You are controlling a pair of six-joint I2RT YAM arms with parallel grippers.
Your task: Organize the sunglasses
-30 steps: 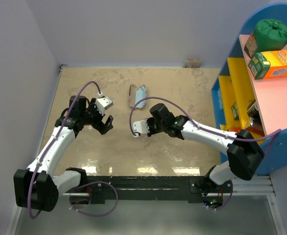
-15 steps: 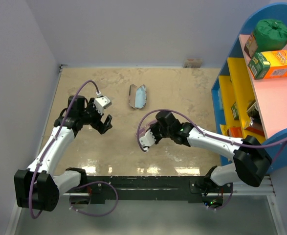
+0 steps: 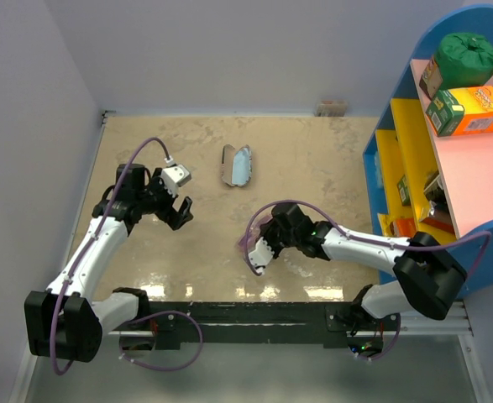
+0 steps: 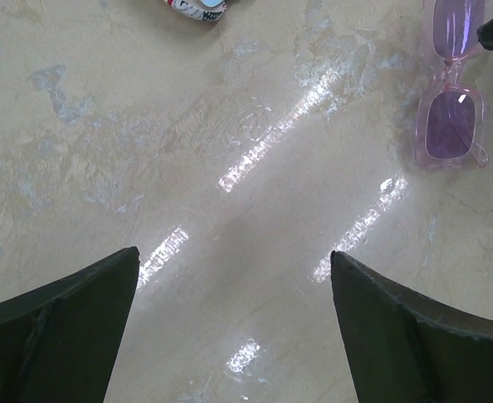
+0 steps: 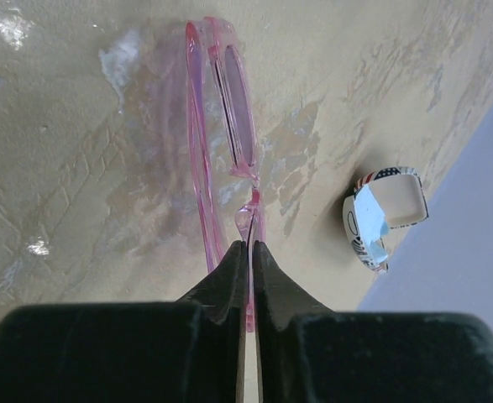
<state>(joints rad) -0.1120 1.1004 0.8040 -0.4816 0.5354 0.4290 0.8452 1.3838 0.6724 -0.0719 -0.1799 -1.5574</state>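
Sunglasses (image 5: 236,113) sit pinched at one lens by the closed right gripper (image 5: 248,245); left gripper (image 4: 233,254) wide, empty.

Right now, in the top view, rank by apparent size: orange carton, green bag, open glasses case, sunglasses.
1-2. orange carton and green bag: near alike, both raised nearer the camera, so unranked.
3. open glasses case.
4. sunglasses, barely visible at the right pincer.
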